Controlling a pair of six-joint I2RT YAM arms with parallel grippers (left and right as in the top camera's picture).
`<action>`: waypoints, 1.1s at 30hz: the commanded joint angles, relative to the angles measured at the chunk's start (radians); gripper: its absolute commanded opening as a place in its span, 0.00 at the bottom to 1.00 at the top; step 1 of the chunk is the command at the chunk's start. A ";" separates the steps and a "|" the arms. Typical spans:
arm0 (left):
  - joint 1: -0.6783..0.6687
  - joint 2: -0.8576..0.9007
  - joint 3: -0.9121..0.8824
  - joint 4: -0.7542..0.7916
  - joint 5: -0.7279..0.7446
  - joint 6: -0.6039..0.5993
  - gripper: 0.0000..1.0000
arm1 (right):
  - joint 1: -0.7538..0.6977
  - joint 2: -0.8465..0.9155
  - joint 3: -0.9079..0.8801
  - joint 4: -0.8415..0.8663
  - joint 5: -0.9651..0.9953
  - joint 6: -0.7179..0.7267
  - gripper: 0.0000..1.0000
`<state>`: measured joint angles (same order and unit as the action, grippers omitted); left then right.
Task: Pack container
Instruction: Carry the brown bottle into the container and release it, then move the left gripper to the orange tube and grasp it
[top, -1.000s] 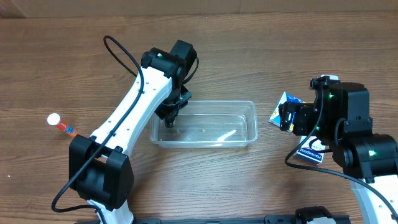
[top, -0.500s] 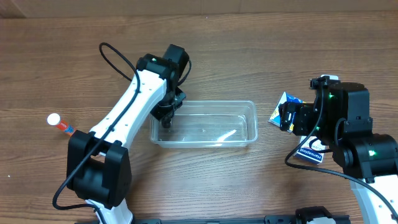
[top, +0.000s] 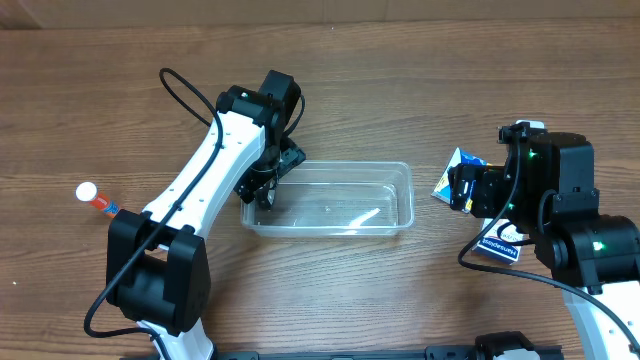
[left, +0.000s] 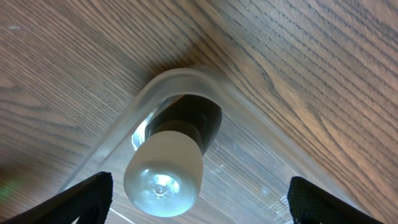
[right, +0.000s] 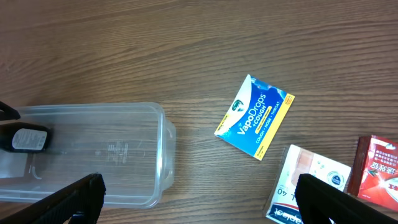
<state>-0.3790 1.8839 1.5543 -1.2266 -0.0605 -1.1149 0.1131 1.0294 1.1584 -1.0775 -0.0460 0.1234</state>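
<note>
Left gripper (top: 264, 191): I am reading it as open and empty. In the left wrist view its fingers are standing wide apart at the two lower corners of the frame, touching nothing. It is hovering over the left end of the container (top: 408, 200).

Below it, a small dark bottle with a white cap (left: 165, 174) is standing in the container's rounded corner, clear of both fingers.

The container is sitting flat on the wooden table (top: 100, 100), just left of centre in the overhead frame, with its long side running left to right.

Handling, as I am judging it:
- The tub is looking light, thin-walled and smooth, so I am expecting it to slide on the wood and flex if squeezed.
- The rim on a short end wall seems the safest place to pinch, taken gently.

To its right, well apart from it, a blue and yellow VapoDrops box (right: 255, 124) is lying flat, with two more small boxes (right: 305, 183) toward the lower right of the right wrist view.

Right gripper (right: 208, 198): its jaws are spread and carrying nothing, near those boxes.
</note>
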 joint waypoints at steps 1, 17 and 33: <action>-0.001 0.003 -0.001 0.001 0.009 0.059 0.96 | 0.003 -0.008 0.032 0.002 0.000 0.005 1.00; 0.116 -0.285 0.254 -0.253 -0.144 0.450 1.00 | 0.003 -0.005 0.031 0.005 0.001 0.004 1.00; 0.807 -0.379 0.172 -0.256 0.025 0.711 1.00 | 0.003 -0.005 0.031 0.005 0.000 0.004 1.00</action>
<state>0.3374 1.4509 1.7630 -1.5032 -0.1375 -0.4847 0.1131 1.0294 1.1587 -1.0767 -0.0456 0.1234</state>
